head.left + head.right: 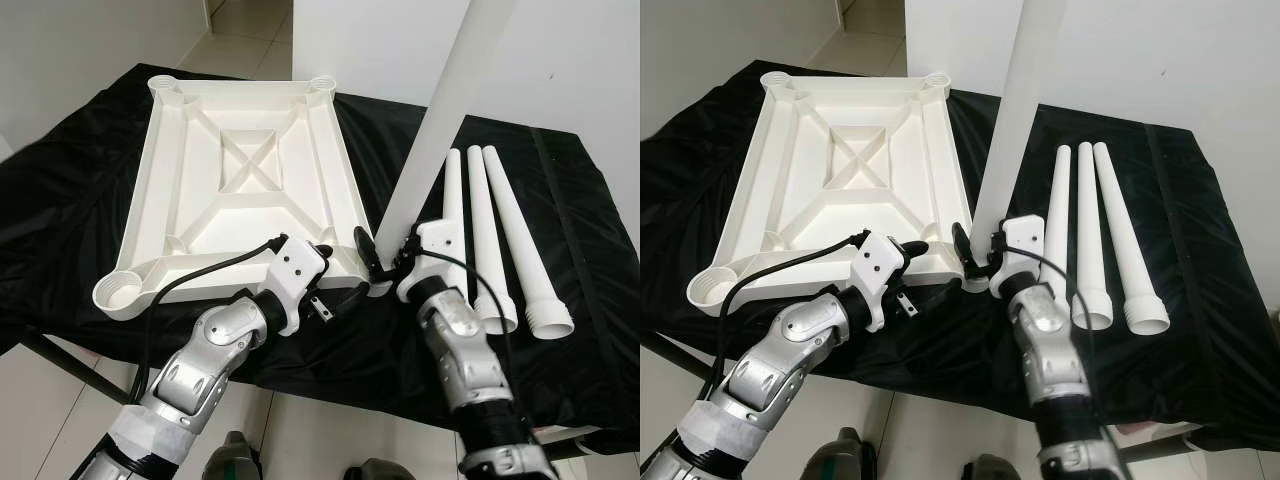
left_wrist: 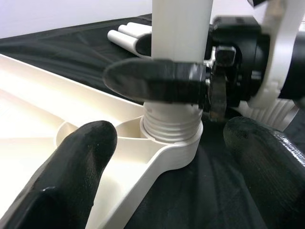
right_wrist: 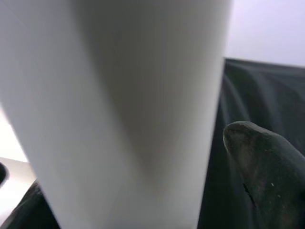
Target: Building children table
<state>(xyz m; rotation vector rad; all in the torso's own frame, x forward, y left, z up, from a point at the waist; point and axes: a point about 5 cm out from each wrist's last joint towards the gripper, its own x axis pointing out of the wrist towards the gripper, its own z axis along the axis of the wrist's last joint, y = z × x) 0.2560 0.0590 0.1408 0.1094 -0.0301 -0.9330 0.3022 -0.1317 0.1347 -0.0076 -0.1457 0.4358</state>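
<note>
White ribbed tabletop, upside down

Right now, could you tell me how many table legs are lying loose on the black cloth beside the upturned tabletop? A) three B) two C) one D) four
A: three loose legs lie side by side on the black cloth, right of the upturned tabletop, while a fourth leg stands in the near corner socket, with the right gripper open around it.
</note>
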